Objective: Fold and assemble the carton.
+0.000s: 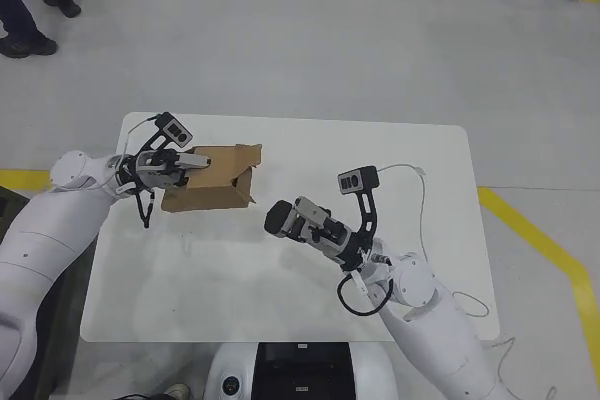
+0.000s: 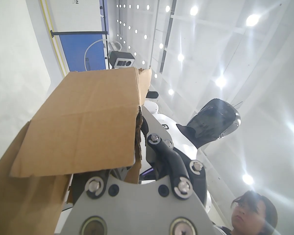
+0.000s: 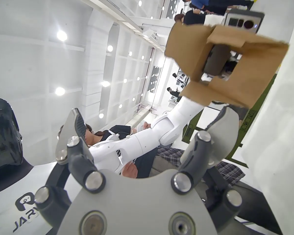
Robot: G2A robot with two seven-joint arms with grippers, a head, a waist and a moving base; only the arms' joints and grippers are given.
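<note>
Risks: the left tool [image 1: 187,162] has the carton [image 1: 218,178] clamped by one thin wall only, as far as I can judge; one finger is hidden behind cardboard. Any push from the right tool [image 1: 277,217] on a flap could twist the carton in that grip or crush the wall. The cardboard edge by the grip looks ragged. Flaps at the open end [image 3: 218,59] splay at different angles, so a finger could catch one and fold it the wrong way.

Right tool: jaws wide apart, holding nothing.

The carton is at the far-left part of the table [image 1: 280,300], tight against the left tool. Its open end faces the right tool, well apart from it.
</note>
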